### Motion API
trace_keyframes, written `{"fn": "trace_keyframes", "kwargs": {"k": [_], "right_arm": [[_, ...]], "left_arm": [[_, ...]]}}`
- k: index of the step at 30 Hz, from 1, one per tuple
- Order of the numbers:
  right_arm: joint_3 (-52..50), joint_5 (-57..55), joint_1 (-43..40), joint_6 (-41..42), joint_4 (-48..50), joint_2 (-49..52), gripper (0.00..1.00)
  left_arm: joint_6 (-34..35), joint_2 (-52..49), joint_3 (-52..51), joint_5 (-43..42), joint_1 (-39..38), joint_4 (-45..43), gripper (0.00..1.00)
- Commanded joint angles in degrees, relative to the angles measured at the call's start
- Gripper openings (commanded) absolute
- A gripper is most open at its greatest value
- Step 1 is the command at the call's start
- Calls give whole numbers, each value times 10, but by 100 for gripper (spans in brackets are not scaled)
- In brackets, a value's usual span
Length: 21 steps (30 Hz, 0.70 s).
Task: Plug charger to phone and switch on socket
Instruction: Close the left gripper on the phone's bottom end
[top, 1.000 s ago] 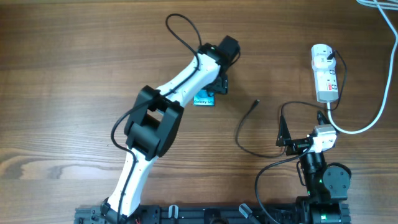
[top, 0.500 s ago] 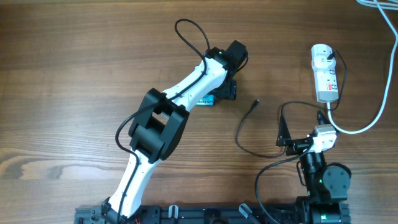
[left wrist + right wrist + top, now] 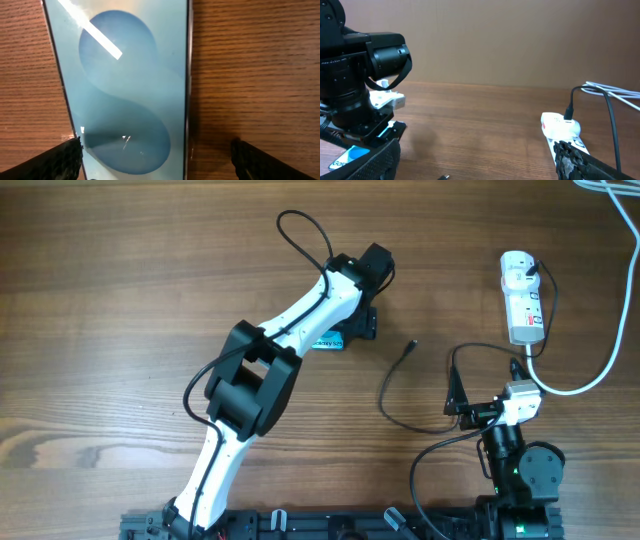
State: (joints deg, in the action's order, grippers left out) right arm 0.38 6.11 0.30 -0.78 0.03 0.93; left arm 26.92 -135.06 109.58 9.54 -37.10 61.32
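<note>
The left tool (image 3: 157, 157), jaws spread wide, hangs over the phone (image 3: 125, 85) at mid-frame; the right tool (image 3: 480, 165), equally apart, sits lower right, below the socket (image 3: 523, 298).

This looks like a robotics lab bench. A white-and-black left arm (image 3: 300, 310) and a compact right arm (image 3: 515, 450) are mounted on a black rail (image 3: 330, 526) along one edge of a wood-grain table (image 3: 100, 300). A plain brown wall (image 3: 495, 40) stands behind, and a white power strip (image 3: 523, 300) lies on the tabletop.
</note>
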Motion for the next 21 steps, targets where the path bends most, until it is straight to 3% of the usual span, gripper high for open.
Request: {"fn": "trace_keyframes", "kwargs": {"k": [1, 21], "right_arm": [[-1, -8, 2, -7, 3, -5, 100], [-1, -8, 2, -7, 3, -5, 100]], "left_arm": [[6, 2, 4, 8, 4, 7, 100], [34, 20, 2, -6, 56, -5, 100]]}}
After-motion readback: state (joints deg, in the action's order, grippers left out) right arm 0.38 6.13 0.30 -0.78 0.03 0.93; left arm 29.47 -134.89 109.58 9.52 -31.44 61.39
